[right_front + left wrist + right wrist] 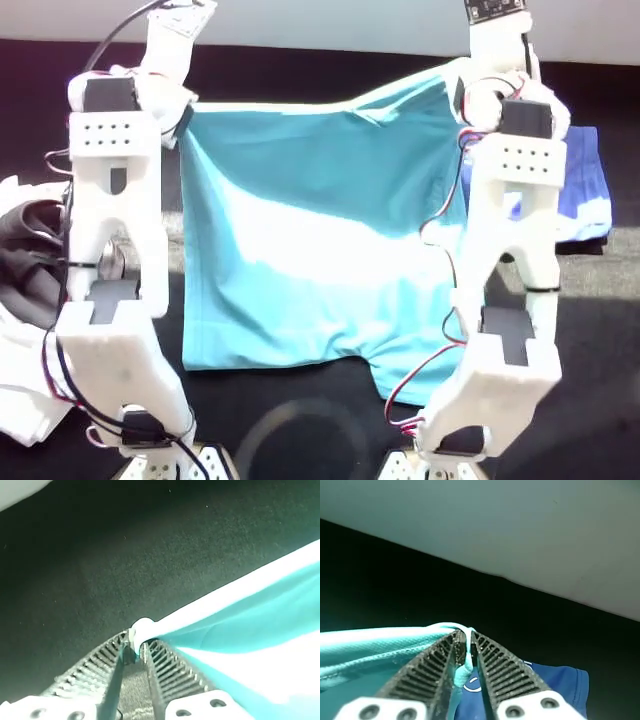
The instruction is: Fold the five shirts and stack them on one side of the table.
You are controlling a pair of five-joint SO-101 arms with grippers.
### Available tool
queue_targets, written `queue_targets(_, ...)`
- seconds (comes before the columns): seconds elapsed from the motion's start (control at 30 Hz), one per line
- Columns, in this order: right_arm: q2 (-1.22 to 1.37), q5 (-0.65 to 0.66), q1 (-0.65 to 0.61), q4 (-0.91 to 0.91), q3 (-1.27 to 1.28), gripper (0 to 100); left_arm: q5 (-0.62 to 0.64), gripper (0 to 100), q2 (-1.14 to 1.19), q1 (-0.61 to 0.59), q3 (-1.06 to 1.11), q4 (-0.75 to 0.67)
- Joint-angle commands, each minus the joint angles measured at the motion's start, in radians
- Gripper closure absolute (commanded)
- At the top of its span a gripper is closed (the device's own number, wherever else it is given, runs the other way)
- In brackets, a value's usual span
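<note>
Teal shirt (310, 250): spread wide between the two arms, far edge pulled into a taut line, near hem lying on the table (600, 400) and sagging lower on the right arm's side.
Left gripper (136, 645): clamped on one far corner of the teal shirt, a small bunch of cloth pinched at the very tips.
Right gripper (465, 647): closed on the other far corner, a thin roll of hem caught between the ribbed pads.
Step in hand: judged to be the first fold, with the far edge to be carried toward the near hem.
Doing it well: both corners level and moved at one pace; line between them kept tight enough to stop a sag in the middle, not so tight as to pull cloth from either pinch; far edge laid square along the near hem; letting go only once the cloth lies flat.
Risk: thin hold at both tips, so a sudden tug likely to slip a corner free; uneven near hem likely to leave a crooked fold unless smoothed.
Blue shirt (585, 190): lying flat on the table just beyond the right arm, seemingly already folded, so a likely place for the stack.
Heap of clothes (25, 260): dark and white pieces crumpled beside the left arm, probably waiting their turn.
</note>
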Motion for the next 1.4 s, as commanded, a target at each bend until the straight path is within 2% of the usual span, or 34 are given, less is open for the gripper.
queue_targets(0.0,0.067,0.005,-0.031,0.102,-0.111,99.3,-0.008,99,0.122,-0.012,-0.157,0.011)
queue_targets(0.27,0.214,0.003,-0.067,0.449,-0.119,99.3,-0.008,99,0.357,0.001,-0.312,0.292)
queue_targets(0.4,0.154,0.003,-0.067,0.565,-0.119,99.3,-0.008,99,0.374,0.005,-0.401,0.451)
queue_targets(0.5,0.073,0.003,-0.067,0.645,-0.119,99.3,-0.003,99,0.351,-0.001,-0.392,0.476)
queue_targets(0.6,-0.013,0.003,-0.067,0.719,-0.111,99.3,-0.003,99,0.255,0.007,-0.272,0.476)
queue_targets(0.8,-0.145,0.003,-0.064,0.820,-0.079,99.3,-0.009,99,-0.056,0.053,0.122,0.476)
queue_targets(0.9,-0.254,0.003,-0.045,0.820,0.079,99.3,-0.009,99,-0.191,0.058,0.305,0.471)
queue_targets(1.0,-0.409,0.008,-0.038,0.809,0.344,99.3,-0.011,99,-0.300,0.058,0.455,0.470)
queue_targets(1.2,-0.852,0.011,0.025,0.611,0.937,99.3,-0.060,99,-0.437,0.054,0.740,0.410)
queue_targets(1.37,-1.093,0.041,0.081,0.636,1.227,99.3,-0.061,99,-0.506,0.058,0.920,0.350)
